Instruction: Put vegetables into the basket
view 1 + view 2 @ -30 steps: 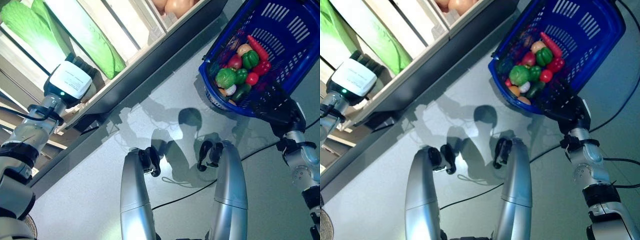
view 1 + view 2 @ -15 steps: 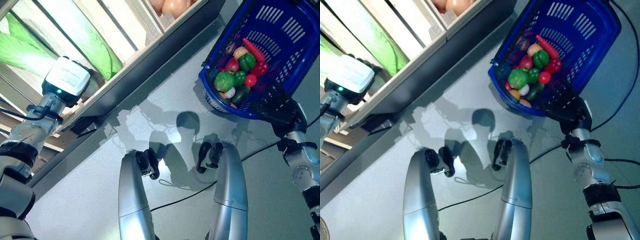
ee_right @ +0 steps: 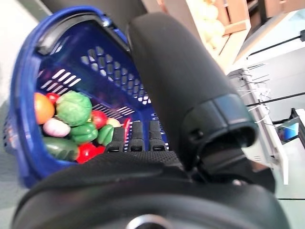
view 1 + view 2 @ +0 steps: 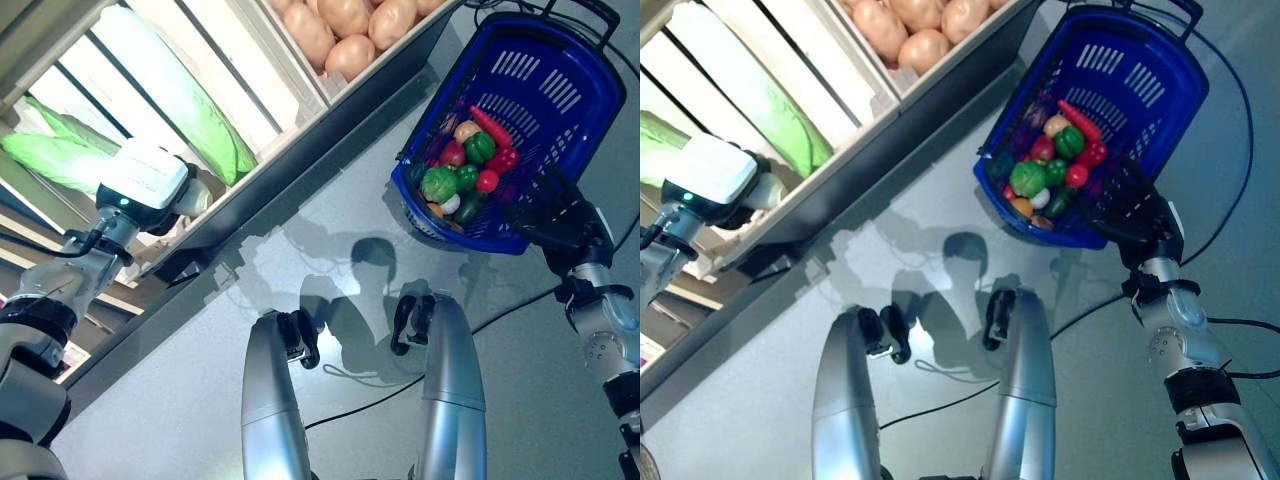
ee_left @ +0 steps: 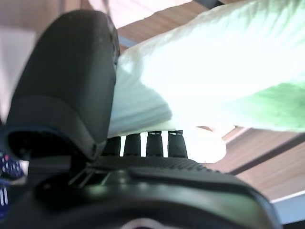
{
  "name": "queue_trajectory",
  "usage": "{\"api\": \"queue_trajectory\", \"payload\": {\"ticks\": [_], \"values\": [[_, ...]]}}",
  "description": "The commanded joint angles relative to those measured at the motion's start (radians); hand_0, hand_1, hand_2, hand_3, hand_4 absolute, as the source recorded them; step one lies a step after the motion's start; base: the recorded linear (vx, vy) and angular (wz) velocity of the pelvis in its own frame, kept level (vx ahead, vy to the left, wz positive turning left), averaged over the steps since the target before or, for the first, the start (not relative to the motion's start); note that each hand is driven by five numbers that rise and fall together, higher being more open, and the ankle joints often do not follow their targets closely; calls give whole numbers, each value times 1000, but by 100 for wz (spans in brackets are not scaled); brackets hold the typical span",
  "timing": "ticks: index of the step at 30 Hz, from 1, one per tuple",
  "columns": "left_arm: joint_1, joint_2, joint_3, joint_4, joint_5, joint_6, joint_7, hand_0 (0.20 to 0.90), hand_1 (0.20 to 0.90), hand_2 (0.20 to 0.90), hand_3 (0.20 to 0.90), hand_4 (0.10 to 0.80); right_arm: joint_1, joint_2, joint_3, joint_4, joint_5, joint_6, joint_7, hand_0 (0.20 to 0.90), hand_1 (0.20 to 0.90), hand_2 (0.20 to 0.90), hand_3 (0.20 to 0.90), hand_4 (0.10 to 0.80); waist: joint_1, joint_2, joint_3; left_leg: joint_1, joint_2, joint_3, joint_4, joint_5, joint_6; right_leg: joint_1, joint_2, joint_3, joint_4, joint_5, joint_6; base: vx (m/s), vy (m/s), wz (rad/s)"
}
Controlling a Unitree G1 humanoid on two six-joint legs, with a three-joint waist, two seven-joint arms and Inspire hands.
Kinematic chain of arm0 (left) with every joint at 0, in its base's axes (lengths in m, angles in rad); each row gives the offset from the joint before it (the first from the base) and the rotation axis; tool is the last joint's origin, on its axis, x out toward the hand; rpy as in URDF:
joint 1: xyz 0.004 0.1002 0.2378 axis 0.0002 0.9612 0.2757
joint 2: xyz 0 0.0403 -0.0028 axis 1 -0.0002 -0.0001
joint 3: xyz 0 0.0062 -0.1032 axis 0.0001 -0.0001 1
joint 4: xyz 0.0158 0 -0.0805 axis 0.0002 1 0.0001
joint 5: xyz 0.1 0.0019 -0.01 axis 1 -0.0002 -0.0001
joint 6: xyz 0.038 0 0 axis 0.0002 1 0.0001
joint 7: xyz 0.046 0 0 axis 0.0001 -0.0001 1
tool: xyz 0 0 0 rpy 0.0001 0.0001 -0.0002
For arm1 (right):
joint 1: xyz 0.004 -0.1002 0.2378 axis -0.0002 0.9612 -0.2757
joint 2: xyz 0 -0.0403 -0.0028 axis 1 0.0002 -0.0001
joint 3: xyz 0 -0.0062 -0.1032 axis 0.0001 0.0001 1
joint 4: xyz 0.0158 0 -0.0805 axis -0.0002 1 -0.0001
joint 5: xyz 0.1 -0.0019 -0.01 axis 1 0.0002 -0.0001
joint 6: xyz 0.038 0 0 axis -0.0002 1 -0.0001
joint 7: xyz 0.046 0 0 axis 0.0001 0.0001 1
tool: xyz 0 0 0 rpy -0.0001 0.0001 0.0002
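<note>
My left hand reaches into the slatted wooden crate on the shelf. In its wrist view the thumb lies over a pale green napa cabbage and the fingers pass under it. The cabbage's pale end shows beside the hand. A second, bigger cabbage lies in the same crate. My right hand is open at the near rim of the blue basket, which hangs tilted. Several vegetables lie heaped in its low corner: peppers, tomatoes, a chilli, a green head.
Several potatoes fill the neighbouring crate at the top. The shelf's dark front edge runs diagonally between my two hands. Grey floor lies below.
The whole view has shifted, bringing more of the potato crate into sight. My left hand has drawn slightly out of the crate, and the cabbage's pale end now shows beside it. The right hand is still open at the basket.
</note>
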Motion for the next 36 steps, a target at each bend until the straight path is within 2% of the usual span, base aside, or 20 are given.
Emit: {"api": "queue_trajectory", "payload": {"ticks": [1,6,10,15,19,21,22,24,25,27,28,29,30,31,36], "values": [[22,99,141,24,-99,21,56,300,300,300,300,400,23,0,-116,-68,38,-79,37,900,900,900,900,800,13,-14,-62,160,-24,63,-184,-14,15,198,-25,3,-155,29,-8,66,-18,-5],[98,105,207,-21,-117,-7,95,300,300,300,300,400,87,44,-116,-97,17,-79,43,900,900,900,900,800,13,-16,-101,293,-49,74,-289,10,25,327,-19,2,-241,40,-16,93,-30,-4],[124,108,240,-29,-139,-30,126,300,300,300,300,400,106,67,-121,-94,7,-72,61,900,900,900,900,800,15,-18,-125,359,-60,80,-334,12,33,390,-27,-10,-276,37,-16,63,-26,-1],[167,84,320,-81,-202,-119,195,300,300,300,300,400,133,113,-113,-107,-65,-81,69,900,900,900,900,800,28,-26,-158,500,-74,95,-426,17,35,533,-29,-48,-365,41,-6,79,-53,7],[208,53,389,-129,-289,-202,171,300,300,300,300,400,137,135,-96,-120,-121,-96,75,900,900,900,900,800,33,-32,-169,562,-84,93,-463,18,39,597,-21,-55,-409,45,-2,46,-57,3],[251,7,450,-171,-386,-305,119,300,300,300,300,400,142,162,-77,-136,-194,-106,134,900,900,900,900,800,43,-39,-182,615,-95,90,-502,27,41,654,-12,-63,-458,57,4,68,-76,2],[265,-9,468,-190,-405,-325,102,300,300,300,300,400,145,169,-69,-143,-219,-109,149,900,900,900,900,800,46,-41,-186,630,-99,89,-518,32,43,669,-9,-66,-475,62,6,84,-82,0],[350,-83,562,-283,-528,-409,-13,300,300,300,300,400,170,189,-40,-181,-317,-92,182,900,900,900,900,800,60,-49,-212,702,-115,83,-593,64,45,747,5,-82,-561,90,15,115,-93,3],[362,-93,574,-295,-555,-419,-35,300,300,300,300,400,173,191,-36,-183,-330,-94,183,900,900,900,900,800,60,-50,-215,714,-117,82,-606,70,45,760,8,-85,-577,95,16,126,-76,-2],[394,-152,621,-334,-687,-456,-165,300,300,300,300,400,169,197,-21,-189,-350,-82,180,900,900,900,900,800,70,-54,-242,769,-126,80,-670,94,47,823,23,-99,-655,117,22,145,-71,-9],[407,-200,645,-349,-782,-460,-270,300,300,300,300,400,159,210,-10,-188,-362,-70,170,900,900,900,900,800,75,-55,-262,820,-132,78,-729,117,48,878,39,-105,-726,138,26,151,-69,-2],[409,-218,652,-352,-846,-464,-324,300,300,300,300,400,153,216,-5,-187,-362,-66,168,900,900,900,900,800,75,-55,-270,832,-134,77,-743,122,48,892,43,-108,-744,144,26,156,-65,1],[410,-268,654,-358,-890,-462,-388,300,300,300,300,400,139,235,5,-178,-362,-56,167,900,900,900,900,800,79,-57,-290,860,-135,80,-776,134,48,922,53,-111,-786,155,30,98,-43,0],[410,-283,652,-361,-925,-463,-414,300,300,300,300,400,135,243,9,-175,-363,-54,166,900,900,900,900,800,79,-57,-294,876,-135,81,-793,140,47,939,58,-113,-806,162,31,129,-57,-1],[410,-450,643,-387,-1206,-418,-664,300,300,300,300,400,93,308,39,-167,-389,19,138,900,900,900,900,800,85,-62,-356,1003,-147,102,-955,204,44,1073,94,-129,-987,227,50,124,-50,-3]]}}
